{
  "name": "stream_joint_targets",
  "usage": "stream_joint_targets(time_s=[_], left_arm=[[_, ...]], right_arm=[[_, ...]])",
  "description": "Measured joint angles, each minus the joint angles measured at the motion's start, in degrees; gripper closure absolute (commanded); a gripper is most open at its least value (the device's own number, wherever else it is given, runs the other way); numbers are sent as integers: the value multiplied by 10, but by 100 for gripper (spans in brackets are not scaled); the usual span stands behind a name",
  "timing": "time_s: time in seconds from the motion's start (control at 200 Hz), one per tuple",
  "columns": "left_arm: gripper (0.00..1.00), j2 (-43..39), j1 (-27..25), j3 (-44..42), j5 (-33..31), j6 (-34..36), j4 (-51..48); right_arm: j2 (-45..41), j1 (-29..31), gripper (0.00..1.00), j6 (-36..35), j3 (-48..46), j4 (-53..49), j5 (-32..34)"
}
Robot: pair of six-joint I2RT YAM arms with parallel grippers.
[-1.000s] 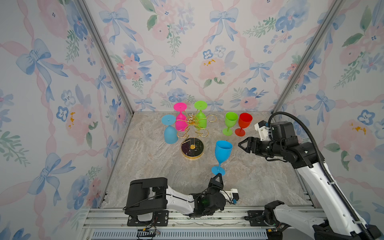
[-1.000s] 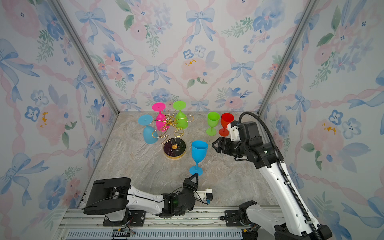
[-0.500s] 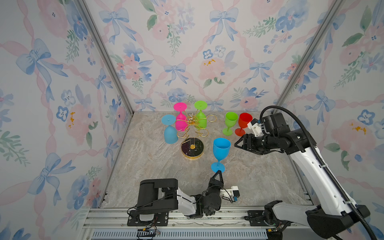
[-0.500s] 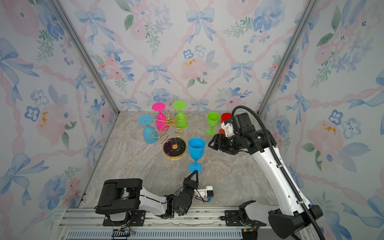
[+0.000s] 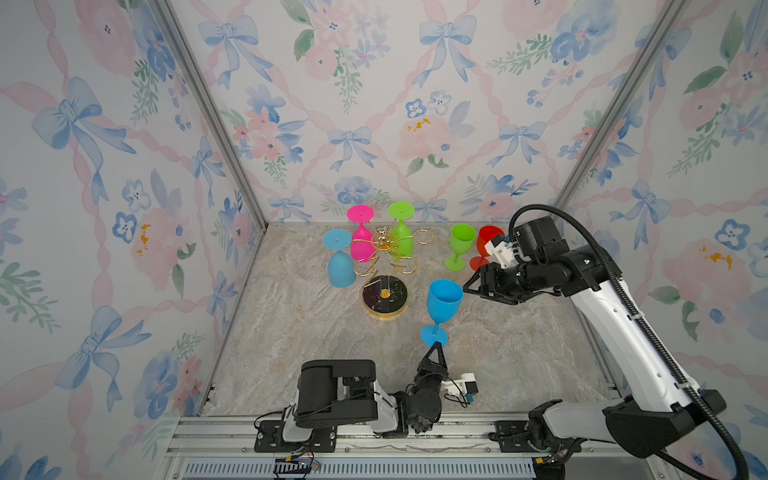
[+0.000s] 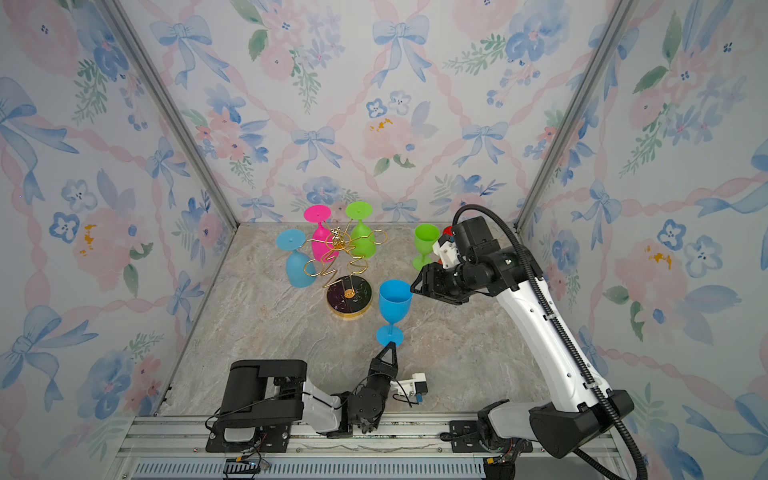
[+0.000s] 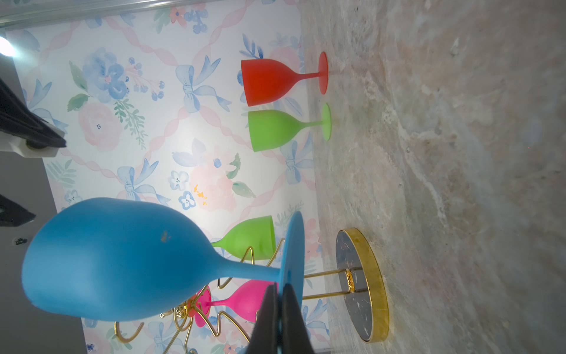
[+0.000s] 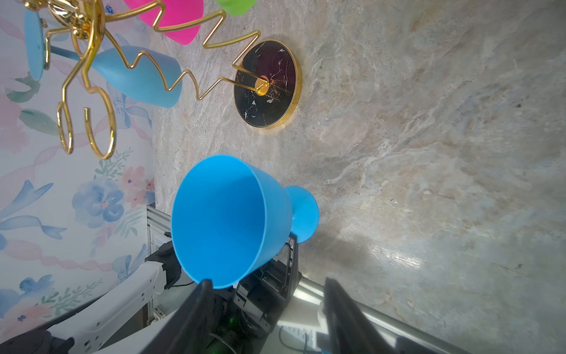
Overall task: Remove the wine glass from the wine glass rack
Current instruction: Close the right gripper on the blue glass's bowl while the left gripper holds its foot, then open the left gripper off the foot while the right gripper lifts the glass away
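Note:
A blue wine glass is held upright well above the marble table, right of the wine glass rack. My left gripper is shut on the rim of its foot from the near side. My right gripper is open beside the glass's bowl, with one fingertip at the rim. The wine glass rack is gold wire on a round black base. A blue glass, a pink glass and a green glass hang on it upside down.
A green glass and a red glass stand upright at the back right, just behind my right wrist. Papered walls close in the table on three sides. The arm bases and a metal rail run along the front edge.
My right gripper has moved left to the blue glass's bowl and its jaws have narrowed. The left gripper and the glass have barely shifted.

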Motion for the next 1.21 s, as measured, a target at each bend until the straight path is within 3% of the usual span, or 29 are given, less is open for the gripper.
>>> stream_joint_targets(time_s=[0.295, 0.785, 1.205], left_arm=[[100, 2, 0, 1, -4, 10, 13], [100, 21, 0, 5, -10, 28, 13], [100, 21, 0, 5, -14, 31, 14]], right_arm=[[40, 14, 50, 2, 18, -3, 0], [69, 15, 69, -2, 28, -12, 2], [74, 16, 72, -2, 25, -13, 2]])
